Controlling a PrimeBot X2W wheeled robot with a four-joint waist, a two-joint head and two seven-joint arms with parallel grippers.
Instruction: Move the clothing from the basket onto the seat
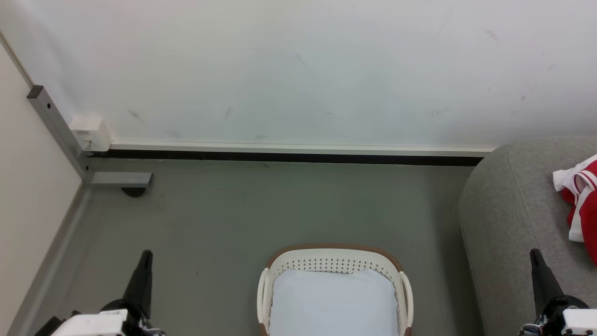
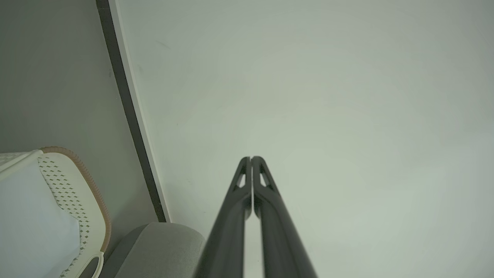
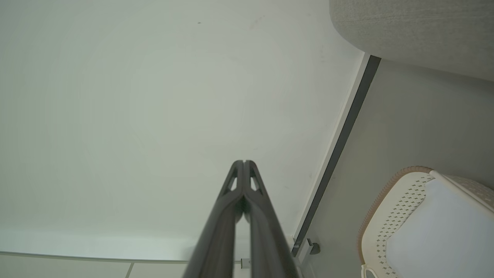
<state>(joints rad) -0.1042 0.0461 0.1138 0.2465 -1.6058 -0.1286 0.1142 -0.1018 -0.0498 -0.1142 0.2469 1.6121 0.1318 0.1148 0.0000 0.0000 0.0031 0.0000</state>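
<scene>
Left gripper [image 1: 145, 255]: jaws clenched on nothing, fingers pointed at the wall [image 1: 298, 70], held over the floor [image 1: 210, 219] to the left of the basket [image 1: 333, 262].
Right gripper [image 1: 535, 254]: jaws clenched, nothing grasped, held at the near edge of the seat [image 1: 513, 219].
Clothing [image 1: 585, 205]: a red heap with white trim is seen lying on the seat, well apart from the basket and cut off by the right border of the head view.
Basket contents: a plain white liner [image 1: 333, 303] is seen inside. No red cloth is seen on it, though the near end is cut off by the frame.
Governing relation: the clothing lies ahead of and to the right of the right gripper's tips. The right arm is the nearer by far, with the basket and the seat's arm between the heap and the left gripper.
Long axis: the heap runs roughly up and down the head view, nearly in line with the right fingers.
Task state (judged): the transfer appears complete or nearly so.
Head view: the heap's place on the seat is given here.
Wrist views: the closed seam between the fingers [image 2: 241, 200] is made plain against the wall. The basket's perforated corner is shown just beside the seat's rounded end [image 2: 162, 247].
</scene>
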